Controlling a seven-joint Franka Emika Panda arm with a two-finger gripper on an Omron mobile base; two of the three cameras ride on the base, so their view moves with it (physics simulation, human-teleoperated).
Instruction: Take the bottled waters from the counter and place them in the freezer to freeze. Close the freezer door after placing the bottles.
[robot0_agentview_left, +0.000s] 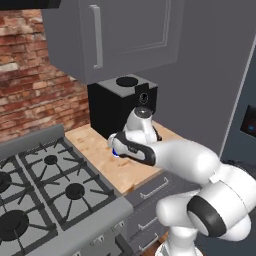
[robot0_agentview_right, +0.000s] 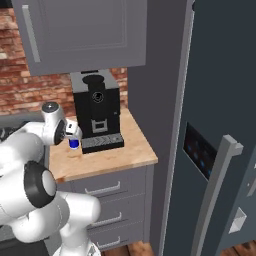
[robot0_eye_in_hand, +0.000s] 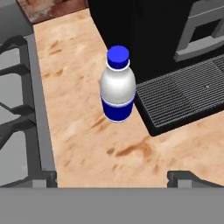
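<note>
A small white bottled water (robot0_eye_in_hand: 117, 87) with a blue cap and blue label stands upright on the light wood counter (robot0_eye_in_hand: 87, 144), right beside the coffee machine's drip tray. My gripper (robot0_eye_in_hand: 116, 180) hovers above and in front of it, open, with nothing between its fingers. In the right base view the bottle (robot0_agentview_right: 74, 143) shows as a blue patch just under my hand (robot0_agentview_right: 70, 131). From the left base view only a blue sliver of it (robot0_agentview_left: 115, 152) peeks out behind the arm. The freezer door (robot0_agentview_right: 200, 150), slate-grey with a black dispenser panel and a bar handle, stands open to the right.
A black coffee machine (robot0_agentview_right: 97, 112) stands at the back of the counter, close to the bottle. The grey gas stove (robot0_agentview_left: 45, 185) borders the counter on the left. Grey wall cabinets (robot0_agentview_left: 125, 35) hang overhead. Drawers with silver handles (robot0_agentview_right: 105, 189) sit below the counter.
</note>
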